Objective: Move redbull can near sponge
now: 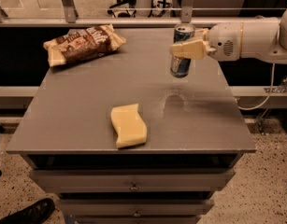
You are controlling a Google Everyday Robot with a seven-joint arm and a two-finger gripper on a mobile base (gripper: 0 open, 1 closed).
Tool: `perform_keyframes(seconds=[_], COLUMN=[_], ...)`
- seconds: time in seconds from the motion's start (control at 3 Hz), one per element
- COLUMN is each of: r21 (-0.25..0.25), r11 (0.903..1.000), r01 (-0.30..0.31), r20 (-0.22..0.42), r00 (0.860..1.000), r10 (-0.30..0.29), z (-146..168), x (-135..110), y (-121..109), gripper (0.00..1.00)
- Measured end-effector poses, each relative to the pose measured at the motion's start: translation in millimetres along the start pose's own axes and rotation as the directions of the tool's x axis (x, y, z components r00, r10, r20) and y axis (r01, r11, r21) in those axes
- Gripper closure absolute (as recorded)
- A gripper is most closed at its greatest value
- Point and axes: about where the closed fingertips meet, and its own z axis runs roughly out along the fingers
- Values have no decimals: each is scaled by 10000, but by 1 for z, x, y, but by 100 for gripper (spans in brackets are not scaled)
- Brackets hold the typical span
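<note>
Nearest us, the sponge lies flat on the tabletop. Farther back, well apart from it, our gripper has its fingers clamped on the upright redbull can (right side). A snack bag lies far left.

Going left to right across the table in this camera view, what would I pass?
First the snack bag → sponge → redbull can, held above the table by the gripper reaching in from the right.
</note>
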Motion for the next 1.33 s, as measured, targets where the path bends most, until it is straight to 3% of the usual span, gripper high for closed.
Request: perform_keyframes(seconds=[0.33, 1.0, 1.33], r21=[-638, -1912, -2797], r11=[9977, 9809, 9601], r01=[-213, -362, -50], r20=[88, 322, 741], r00=[9997, 9986, 9969], r10=[219, 431, 268], z=[-10, -2, 22], x=[20, 65, 70], y=[32, 82, 109], gripper=[100, 100, 97])
